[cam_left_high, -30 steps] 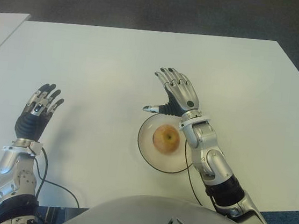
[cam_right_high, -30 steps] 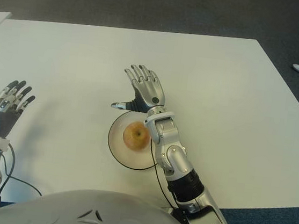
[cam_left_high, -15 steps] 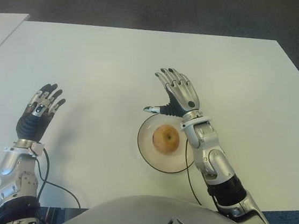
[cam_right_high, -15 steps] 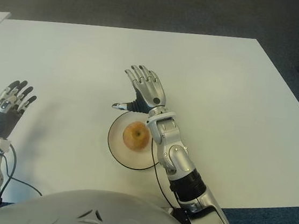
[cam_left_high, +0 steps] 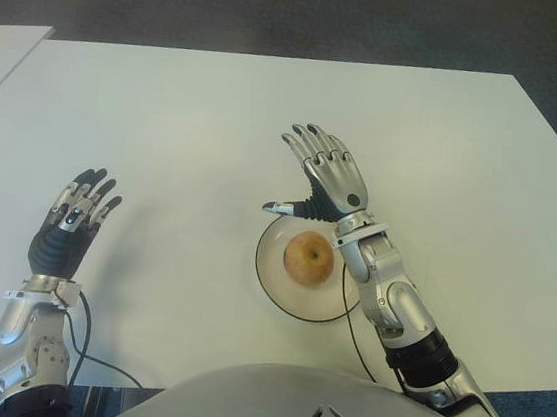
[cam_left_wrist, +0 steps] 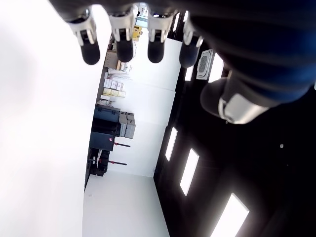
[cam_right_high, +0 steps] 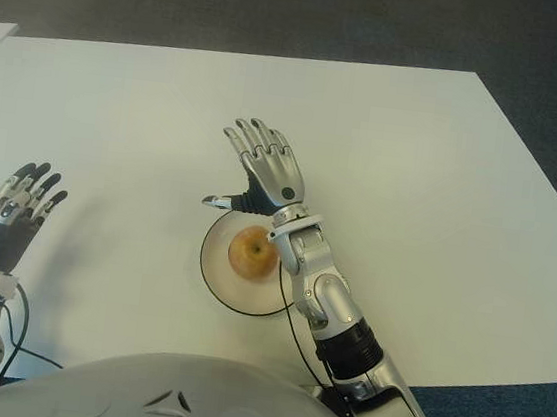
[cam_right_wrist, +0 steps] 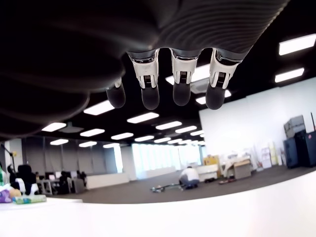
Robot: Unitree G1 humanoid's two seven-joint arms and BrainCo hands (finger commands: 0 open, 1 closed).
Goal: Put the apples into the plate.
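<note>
A single yellow-red apple (cam_left_high: 308, 258) lies in the round white plate (cam_left_high: 277, 293) near the table's front edge. My right hand (cam_left_high: 319, 178) hovers just beyond the plate's far rim, palm down, fingers (cam_right_wrist: 150, 87) spread and thumb pointing left, holding nothing. My left hand (cam_left_high: 73, 218) is raised at the far left of the table, well away from the plate, with its fingers (cam_left_wrist: 123, 47) straight and empty.
The white table (cam_left_high: 198, 119) stretches wide behind and to both sides of the plate. A second white table edge (cam_left_high: 0, 46) shows at the far left. A black cable (cam_left_high: 106, 355) runs near my left forearm. Dark carpet surrounds the table.
My right hand has lifted slightly and moved a little left above the plate's far rim. My left hand has drawn back toward me. The apple has stayed in the plate.
</note>
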